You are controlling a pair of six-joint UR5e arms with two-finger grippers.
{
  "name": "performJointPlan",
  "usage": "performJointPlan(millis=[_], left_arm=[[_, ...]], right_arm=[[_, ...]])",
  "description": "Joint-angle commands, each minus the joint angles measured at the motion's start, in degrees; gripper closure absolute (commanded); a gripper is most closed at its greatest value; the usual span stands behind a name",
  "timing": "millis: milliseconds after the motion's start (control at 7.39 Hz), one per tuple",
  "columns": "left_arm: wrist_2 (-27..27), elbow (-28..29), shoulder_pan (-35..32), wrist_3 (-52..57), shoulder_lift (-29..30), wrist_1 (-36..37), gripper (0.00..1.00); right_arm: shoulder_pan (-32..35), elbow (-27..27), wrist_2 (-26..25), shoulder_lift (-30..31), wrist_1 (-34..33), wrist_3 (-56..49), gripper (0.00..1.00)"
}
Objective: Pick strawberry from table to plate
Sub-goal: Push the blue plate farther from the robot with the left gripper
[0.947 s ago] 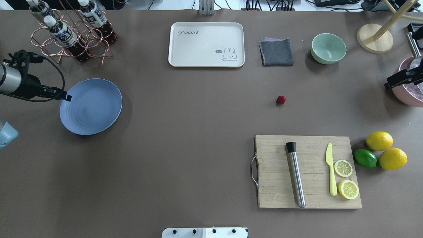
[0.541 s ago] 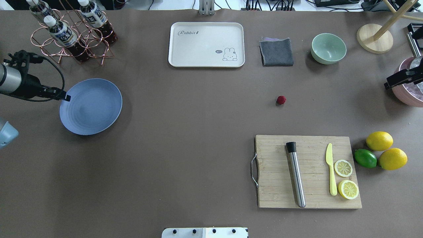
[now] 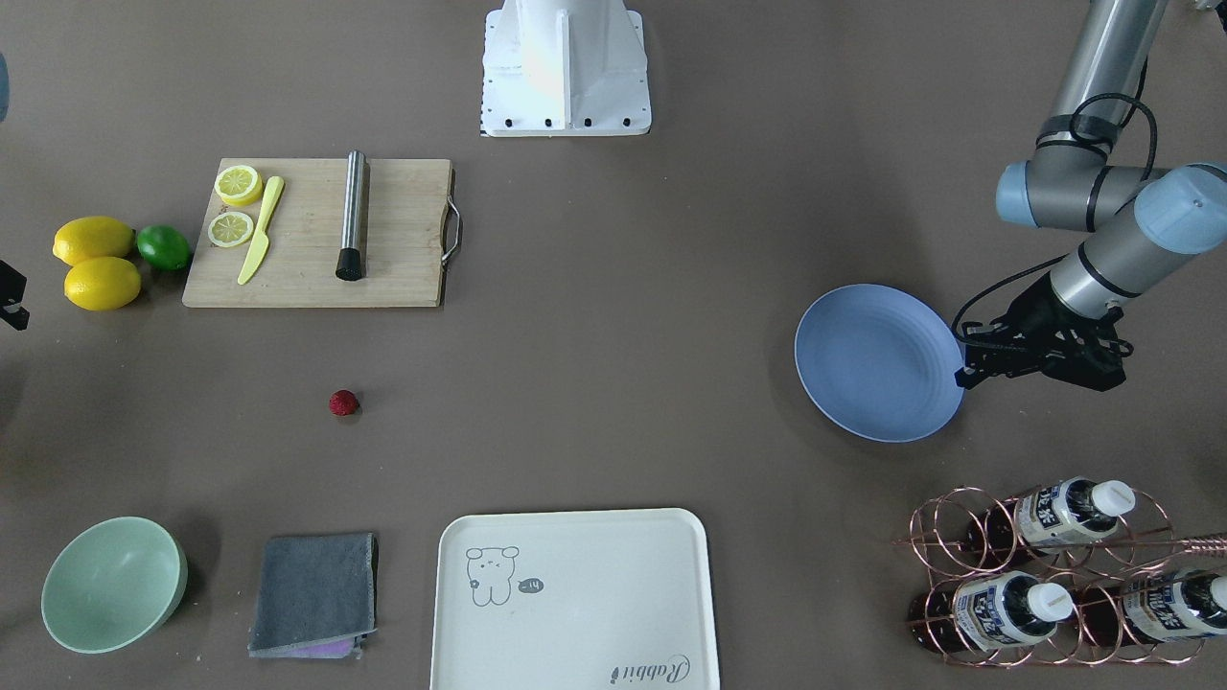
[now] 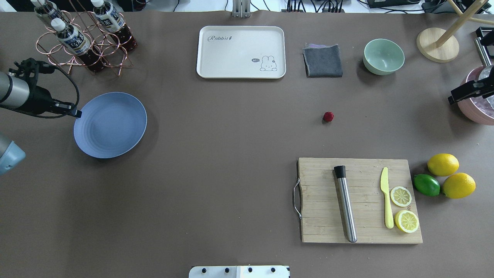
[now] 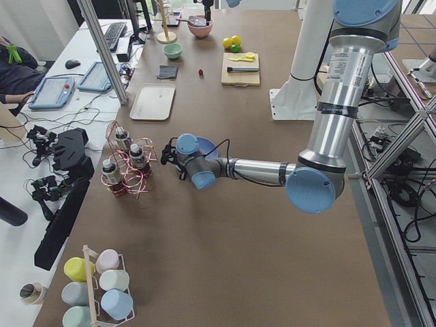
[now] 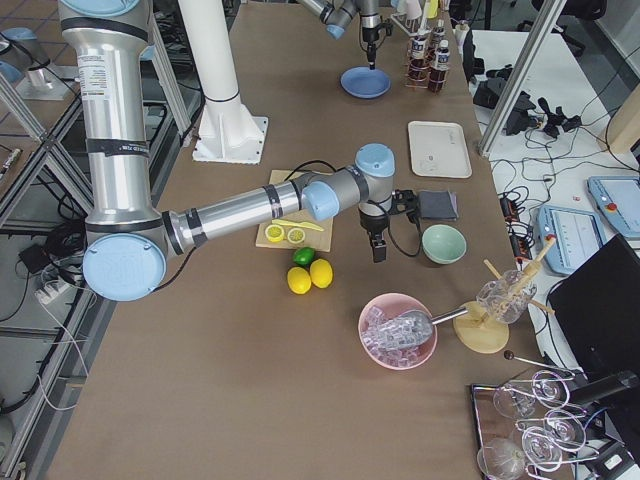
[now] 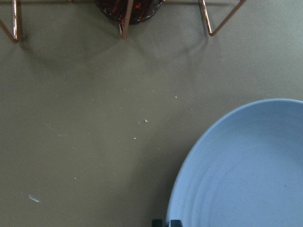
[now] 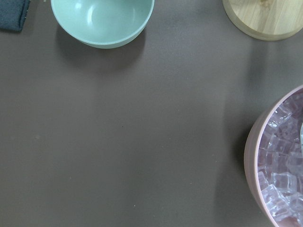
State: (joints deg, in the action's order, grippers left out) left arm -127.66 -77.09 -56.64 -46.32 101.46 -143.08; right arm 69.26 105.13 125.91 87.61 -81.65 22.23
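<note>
Your left gripper (image 4: 78,114) pinches plate (image 4: 112,127) rim, jaws nearly closed. Strawberry (image 4: 328,116) sits loose on tabletop (image 4: 216,154), well apart. Right gripper (image 4: 450,101): can't tell.

right gripper (image 4: 451,99) cut by overhead right edge, jaw gap unreadable; left gripper (image 4: 77,113) tips too small, state unclear; pink ice bowl (image 4: 478,116) cropped; strawberry (image 5: 201,71) speck in side view
</note>
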Motion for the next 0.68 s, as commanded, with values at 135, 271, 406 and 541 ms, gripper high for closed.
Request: performJointPlan(millis=[135, 271, 406, 541], left_arm=[[-0.22, -0.43, -0.13, -0.70, 1.37, -0.01, 1.00], [-0.40, -0.52, -0.66, -1.05, 2.59, 0.43, 1.00], [-0.40, -1.13, -0.57, -6.01, 4.35, 0.61, 1.00], [-0.31, -1.31, -0.05, -10.76, 6.45, 0.70, 1.00]], right_arm=[[0.00, -0.02, 0.04, 0.19, 0.00, 0.01, 0.01], [0.00, -0.02, 0.04, 0.19, 0.00, 0.01, 0.01], [0.00, -0.02, -0.05, 0.19, -0.09, 0.01, 0.01], [0.00, -0.10, -0.05, 0.19, -0.09, 0.01, 0.01]])
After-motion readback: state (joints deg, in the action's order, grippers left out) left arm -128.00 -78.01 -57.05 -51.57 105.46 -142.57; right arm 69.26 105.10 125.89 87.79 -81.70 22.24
